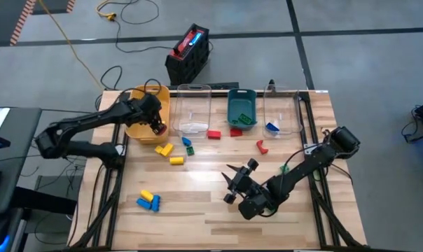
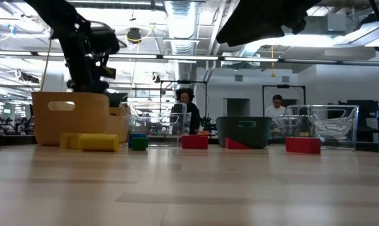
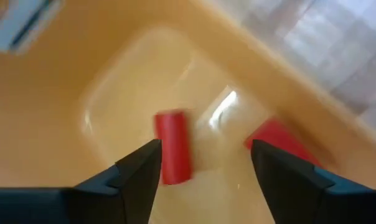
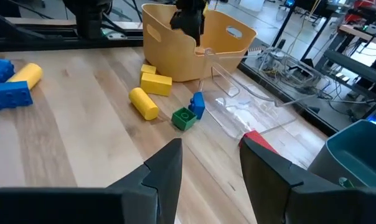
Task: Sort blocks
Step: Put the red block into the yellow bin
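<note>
My left gripper (image 1: 156,127) (image 3: 205,149) hangs open over the yellow bin (image 1: 136,130) (image 2: 70,116), fingers pointing down into it. A red block (image 3: 173,146) shows below between the fingers, and a second red block (image 3: 277,139) lies on the bin floor beside it. My right gripper (image 1: 232,185) (image 4: 210,149) is open above the bare middle of the table. Yellow blocks (image 1: 164,149), blue and green blocks (image 1: 188,146) and red blocks (image 1: 213,134) lie on the table before the bins. More blue and yellow blocks (image 1: 148,201) lie near the left front.
Along the far edge stand the yellow bin, a clear bin (image 1: 192,105), a teal bin (image 1: 241,103) holding a green block (image 1: 245,119), and another clear bin (image 1: 285,112) with a blue block (image 1: 272,127). A red block (image 1: 261,145) and a green one (image 1: 284,168) lie near my right arm.
</note>
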Motion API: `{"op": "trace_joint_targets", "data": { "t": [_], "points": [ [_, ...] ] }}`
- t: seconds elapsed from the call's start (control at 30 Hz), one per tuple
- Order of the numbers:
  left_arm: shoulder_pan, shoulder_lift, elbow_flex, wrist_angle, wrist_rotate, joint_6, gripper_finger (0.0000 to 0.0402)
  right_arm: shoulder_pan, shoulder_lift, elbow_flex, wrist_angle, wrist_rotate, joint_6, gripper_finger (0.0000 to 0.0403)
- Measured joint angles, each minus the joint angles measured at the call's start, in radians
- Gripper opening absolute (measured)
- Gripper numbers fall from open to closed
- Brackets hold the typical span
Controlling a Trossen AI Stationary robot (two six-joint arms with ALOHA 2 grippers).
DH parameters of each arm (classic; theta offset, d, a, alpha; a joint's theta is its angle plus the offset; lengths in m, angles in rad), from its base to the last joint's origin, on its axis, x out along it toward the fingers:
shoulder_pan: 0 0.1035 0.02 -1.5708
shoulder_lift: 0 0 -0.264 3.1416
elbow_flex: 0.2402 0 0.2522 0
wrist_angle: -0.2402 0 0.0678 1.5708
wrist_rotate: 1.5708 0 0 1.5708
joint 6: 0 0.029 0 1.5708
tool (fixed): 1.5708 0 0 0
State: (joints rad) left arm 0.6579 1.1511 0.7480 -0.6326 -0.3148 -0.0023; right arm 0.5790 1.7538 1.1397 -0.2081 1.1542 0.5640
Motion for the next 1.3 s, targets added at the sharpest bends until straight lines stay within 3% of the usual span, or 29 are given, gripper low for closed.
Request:
{"op": "trace_joint_targets", "data": {
  "t": [0.17, 0.3, 0.47, 0.57, 0.7, 0.83, 1.0, 1.1, 1.3],
  "points": [
    [-0.085, -0.092, 0.059, 0.029, 0.022, 0.03, 0.0242, 0.001, 0.0, 0.0, 0.002, 0.0, 0.004, 0.0175],
    [-0.228, -0.108, 0.102, 0.037, 0.019, 0.098, 0.0242, 0.001, 0.0, 0.0, 0.011, 0.0, 0.008, 0.0175],
    [-0.44, -0.012, 0.165, 0.125, -0.003, 0.196, 0.0242, 0.001, -0.003, 0.001, 0.008, 0.002, -0.006, 0.0175],
    [-0.51, 0.084, 0.233, 0.132, -0.008, 0.274, 0.0242, 0.049, -0.036, 0.033, -0.055, 0.085, -0.023, 0.0175],
    [-0.543, 0.213, 0.331, 0.103, 0.016, 0.353, 0.0242, 0.151, -0.105, 0.065, -0.173, 0.206, 0.029, 0.0175],
    [-0.559, 0.345, 0.417, 0.101, 0.086, 0.419, 0.0242, 0.172, -0.146, 0.063, -0.505, 0.205, 0.3, 0.0175],
    [-0.593, 0.468, 0.512, 0.101, 0.127, 0.509, 0.0242, 0.12, -0.201, 0.061, -0.902, 0.04, 0.657, 0.0175],
    [-0.608, 0.531, 0.563, 0.103, 0.125, 0.56, 0.0242, 0.082, -0.195, 0.027, -0.895, 0.036, 0.687, 0.0175],
    [-0.609, 0.667, 0.704, 0.084, 0.101, 0.616, 0.0242, 0.032, -0.194, -0.117, -0.683, 0.064, 0.635, 0.0175]
  ]
}}
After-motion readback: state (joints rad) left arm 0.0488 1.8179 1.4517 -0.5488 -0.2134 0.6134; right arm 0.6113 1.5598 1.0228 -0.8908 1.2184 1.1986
